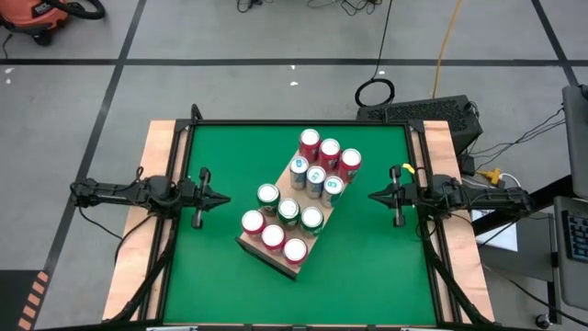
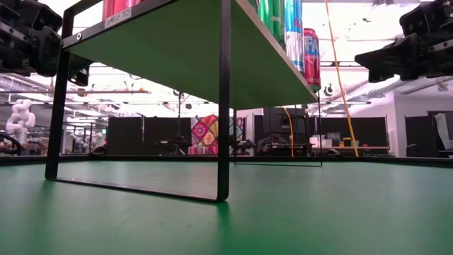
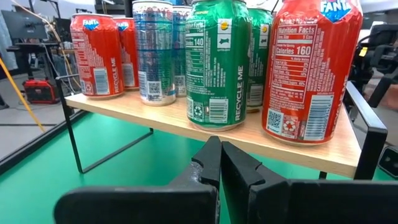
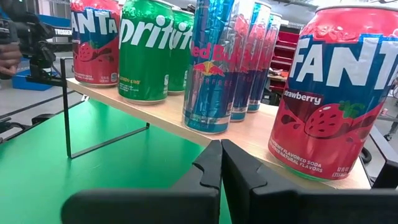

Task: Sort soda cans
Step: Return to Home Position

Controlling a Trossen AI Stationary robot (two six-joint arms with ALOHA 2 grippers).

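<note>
- High view: you've got twelve soda cans [image 1: 288,209] upright on the wooden shelf [image 1: 283,179], which sits diagonally mid-table [image 1: 220,276]. They stand in rows of three, far end to near: far red row [image 1: 329,150], blue row [image 1: 316,176], green row [image 1: 288,209], near red row [image 1: 273,235].
- Same view: the left gripper [image 1: 223,198] is off the shelf's left side and the right gripper [image 1: 374,195] off its right. Both are clear of the cans, with fingers closed to a point.
- Low view: you're looking up at the shelf's underside, with its black frame leg [image 2: 224,106] planted on the green surface. Red, green and blue can bodies show above the board edge. Dark arm parts fill both upper corners, but you can't read the fingers here.
- Left wrist view: the fingers [image 3: 208,163] are pressed together and hold nothing. A red can [image 3: 311,68] is nearest, then green [image 3: 217,62], blue [image 3: 152,53] and red.
- Right wrist view: the fingers [image 4: 210,167] are together and empty. A red can [image 4: 329,93] is nearest, then blue [image 4: 214,62], green [image 4: 146,50] and red.
</note>
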